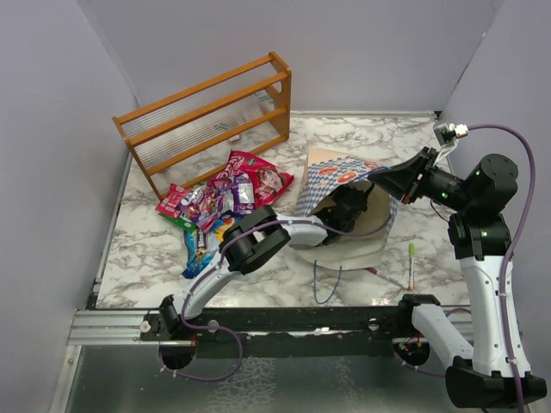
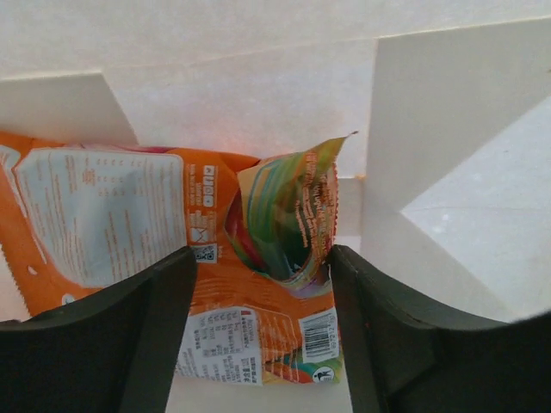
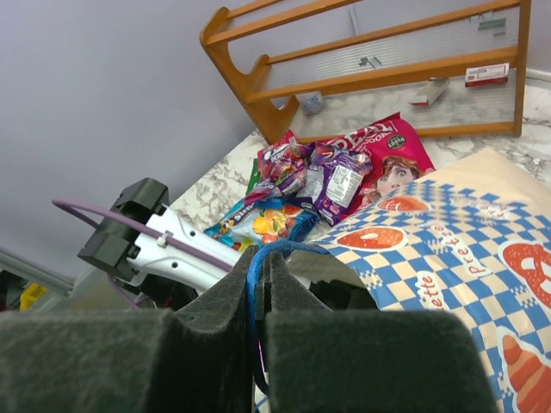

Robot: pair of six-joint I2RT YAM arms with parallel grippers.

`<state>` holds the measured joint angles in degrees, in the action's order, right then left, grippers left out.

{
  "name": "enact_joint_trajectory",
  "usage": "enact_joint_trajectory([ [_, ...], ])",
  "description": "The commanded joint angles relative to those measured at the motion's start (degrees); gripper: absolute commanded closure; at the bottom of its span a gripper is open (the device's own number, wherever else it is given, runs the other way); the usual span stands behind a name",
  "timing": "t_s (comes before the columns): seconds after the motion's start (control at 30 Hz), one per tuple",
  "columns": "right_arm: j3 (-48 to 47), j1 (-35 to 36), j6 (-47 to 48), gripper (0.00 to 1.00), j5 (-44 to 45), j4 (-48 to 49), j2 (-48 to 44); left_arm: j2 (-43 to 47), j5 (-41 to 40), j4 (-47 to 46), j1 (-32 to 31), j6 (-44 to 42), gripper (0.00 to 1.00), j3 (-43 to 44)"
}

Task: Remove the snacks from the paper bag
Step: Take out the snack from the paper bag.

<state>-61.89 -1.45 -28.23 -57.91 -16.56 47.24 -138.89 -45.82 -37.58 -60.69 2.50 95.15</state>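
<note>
– Left claw (image 2: 260, 258), reaching inside the paper bag (image 1: 331, 176): what does it have?
– Nothing gripped. Its jaws stand wide apart, astride a curled striped packet (image 2: 288, 215) that lies against a flat orange packet (image 2: 112, 215). One finger touches the curled packet's edge; the other is clear of it.
– And the right claw (image 3: 263, 258)?
– Pinched tight on the bag's blue cord handle (image 3: 252, 284) at the mouth. The bag lies on the marble tabletop (image 1: 362, 138).
– The other snacks (image 1: 224, 202)?
– Red, purple and blue, heaped on the tabletop just left of the bag, before the wooden rack (image 1: 207, 120). A green marker pen (image 1: 411, 251) lies near the bag's right.
</note>
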Motion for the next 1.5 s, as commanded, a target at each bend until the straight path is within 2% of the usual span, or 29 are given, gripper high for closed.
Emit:
enact_joint_trajectory([
  [0.0,-3.52,0.22,0.3,0.99,-1.43,-0.58,-1.05,-0.98,-3.44,-0.28,3.51,-2.19,0.39,-2.29],
  [0.07,-3.22,0.22,0.12,0.99,-1.42,-0.37,-0.87,-0.49,-2.84,-1.2,4.08,-3.13,0.49,-3.2],
  [0.17,-3.03,0.22,-0.22,0.99,-1.22,0.1,-0.91,0.49,-2.76,-2.74,4.79,-4.47,0.73,-4.61],
  [0.2,-3.1,0.18,-0.2,0.99,-1.05,0.21,-0.88,0.85,-2.32,-3.32,4.95,-4.66,0.78,-5.14],
  [0.3,-3.48,0.22,0.29,0.99,-0.65,-0.1,-0.57,2.42,0.21,-4.73,5.25,-5.07,0.88,-7.47],
  [0.47,-2.37,0.22,0.62,0.99,1.11,0.88,-0.16,8.58,8.34,-3.44,4.94,-1.63,0.99,-12.49],
  [0.67,-1.66,0.22,0.52,0.99,4.96,3.56,1.69,20.25,29.66,0.34,1.68,1.44,1.0,-22.47],
  [0.93,-3.97,0.22,1.14,0.99,13.74,3.06,6.16,40.08,50.72,14.82,-3.69,4.41,1.0,-32.11],
  [1.13,-5.44,0.22,1.38,0.99,15.67,3.09,8.42,55.85,56.42,28.63,-6.31,5.33,1.0,-34.95],
  [1.27,-7.25,0.22,2.28,0.99,18.62,1.31,9.41,66.52,59.43,39.48,-6.51,7.09,1.0,-33.55],
  [1.37,-8.65,0.22,1.3,0.99,19.55,0.05,10.34,74.61,58.01,46.56,-6.48,8.11,1.0,-30.65],
  [1.47,-9.88,0.22,-1.8,0.99,15.51,-0.04,11.38,83.27,51.77,50.87,-6.46,8.6,1.0,-27.68],
])
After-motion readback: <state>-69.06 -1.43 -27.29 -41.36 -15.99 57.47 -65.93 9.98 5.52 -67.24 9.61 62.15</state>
